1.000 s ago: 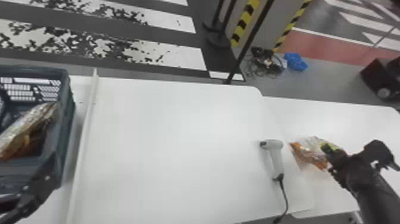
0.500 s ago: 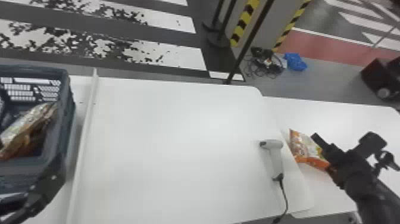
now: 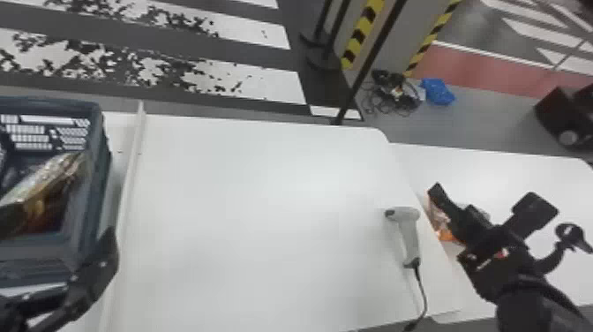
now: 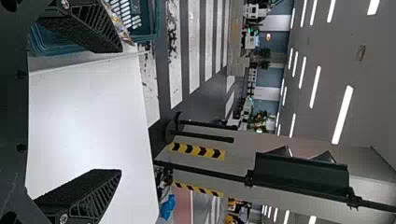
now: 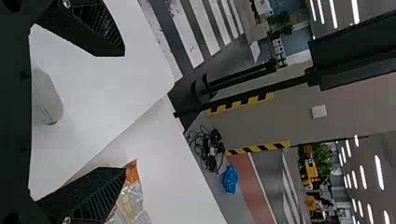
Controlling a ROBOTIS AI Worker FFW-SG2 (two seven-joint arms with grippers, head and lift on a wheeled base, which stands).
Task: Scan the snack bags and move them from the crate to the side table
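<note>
Left gripper (image 4: 121, 111), right gripper (image 5: 123, 111): fingers apart. Orange bag (image 5: 132, 200) on side table (image 3: 498, 167), right; shiny bag (image 3: 46, 190) in crate (image 3: 98, 176), left. We judge the latter light, slippery, crushable; we'd pinch mid-body, gently

Indoor hall with painted crosswalk (image 3: 275, 84)

- Left end effector (image 3: 95, 273): black, angular, hinged-looking.
- Its fingers (image 4: 88, 198): black wedges with slanted ribs, round silvery screws (image 4: 64, 218) at the roots.
- Right end effector (image 3: 485, 198): black, with similarly ribbed wedge fingers.
- Right wrist housing (image 3: 489, 269): blocky, black, small red and whitish markings (image 3: 502, 254).
- Right forearm (image 3: 523, 307): rounded, dark.
</note>
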